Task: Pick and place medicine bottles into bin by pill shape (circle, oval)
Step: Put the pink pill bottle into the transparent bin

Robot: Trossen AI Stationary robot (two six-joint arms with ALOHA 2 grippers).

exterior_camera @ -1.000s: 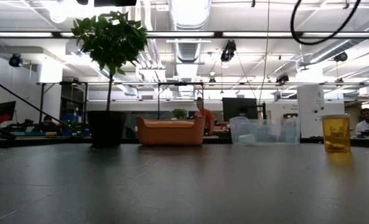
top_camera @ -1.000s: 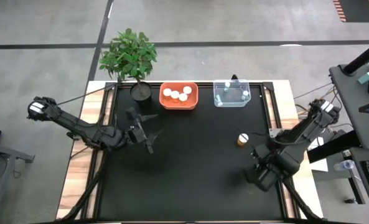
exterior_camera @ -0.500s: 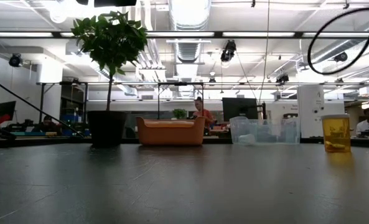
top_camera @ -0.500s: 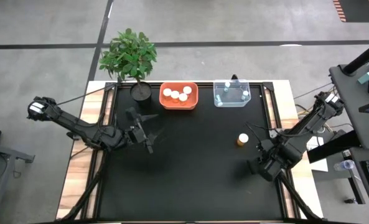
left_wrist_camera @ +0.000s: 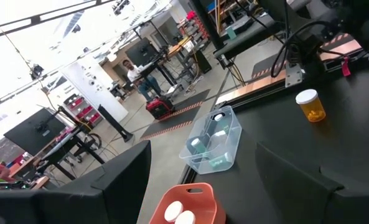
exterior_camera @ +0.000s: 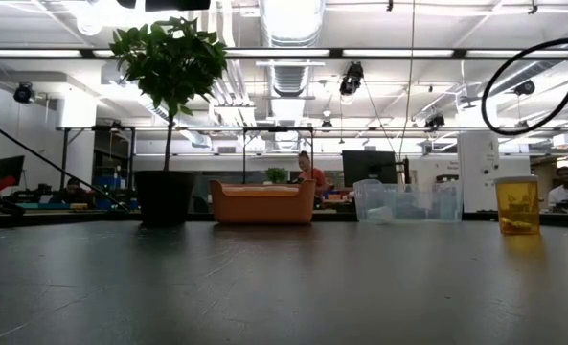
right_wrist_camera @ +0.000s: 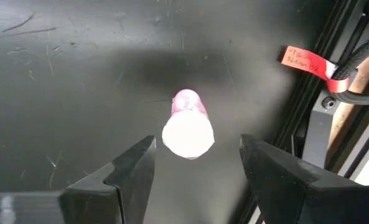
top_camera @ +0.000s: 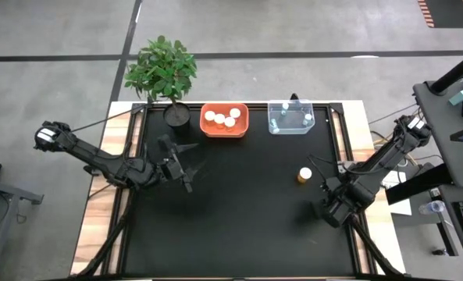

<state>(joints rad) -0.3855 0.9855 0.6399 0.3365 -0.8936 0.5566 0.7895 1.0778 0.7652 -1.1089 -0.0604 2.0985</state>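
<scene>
A small pink medicine bottle (right_wrist_camera: 188,124) with a white cap stands upright on the black table. My right gripper (right_wrist_camera: 196,168) hangs open above it, one finger on each side, touching nothing. In the high view that gripper (top_camera: 330,209) hides the pink bottle. An amber medicine bottle (top_camera: 304,174) with a white cap stands on its base a little farther in. The orange bin (top_camera: 225,119) holds white-capped bottles. The clear bin (top_camera: 290,117) holds small bottles. My left gripper (top_camera: 183,165) waits open and level at the table's left.
A potted green plant (top_camera: 162,74) stands at the far left corner beside the orange bin. The table's right rail, with a red tag (right_wrist_camera: 303,60) and cables, runs close to my right gripper. A cable loop (exterior_camera: 537,86) hangs at the low view's upper right.
My right gripper has come down toward the table near its right edge, and the arm behind it has folded lower. The cable loop in the low view has sunk with it. The bottles and bins stand as before.
</scene>
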